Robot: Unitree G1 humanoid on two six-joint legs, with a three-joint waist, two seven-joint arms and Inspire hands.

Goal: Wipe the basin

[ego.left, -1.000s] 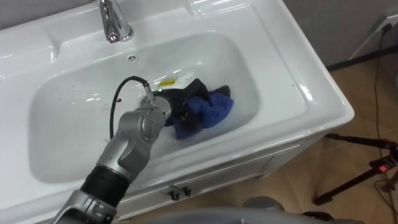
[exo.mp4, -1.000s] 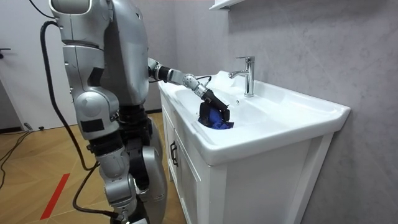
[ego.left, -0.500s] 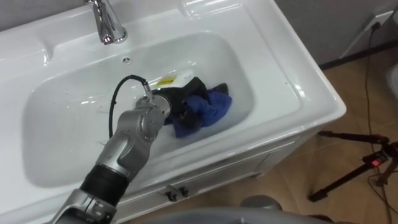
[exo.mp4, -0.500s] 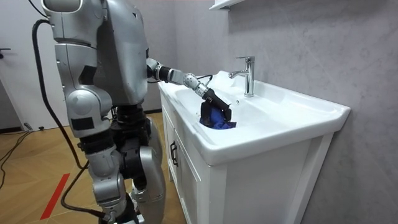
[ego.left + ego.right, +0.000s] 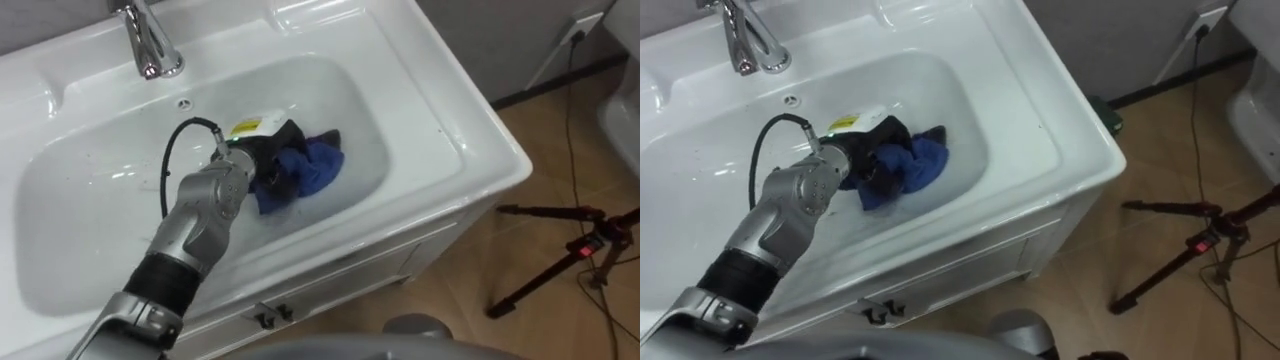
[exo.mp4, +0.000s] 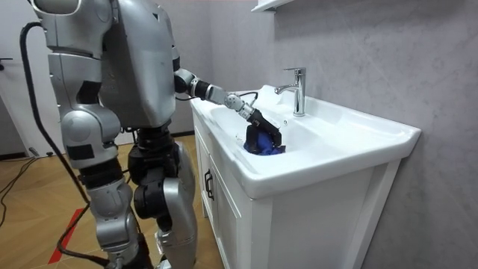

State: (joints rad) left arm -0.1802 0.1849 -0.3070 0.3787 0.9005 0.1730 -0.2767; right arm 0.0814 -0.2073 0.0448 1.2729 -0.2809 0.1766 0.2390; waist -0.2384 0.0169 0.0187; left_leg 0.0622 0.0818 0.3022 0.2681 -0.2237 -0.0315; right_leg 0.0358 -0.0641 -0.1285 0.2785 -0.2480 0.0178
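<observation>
Left hand (image 5: 270,160): down in the bowl, dark fingers clenched into the blue cloth (image 5: 318,168).
Blue cloth: bunched on the floor of the basin (image 5: 420,100), at 3 o'clock from the bowl's middle, near the right wall.
Tap (image 5: 145,45): at 12 o'clock on the rim, well apart from the hand.

The front part of the left hand (image 5: 268,158) is lost among the folds of the blue cloth (image 5: 315,168). The tap (image 5: 150,50) is cut off by the upper edge, the basin (image 5: 430,120) by the left edge, and a tripod (image 5: 560,250) by the right edge.
</observation>
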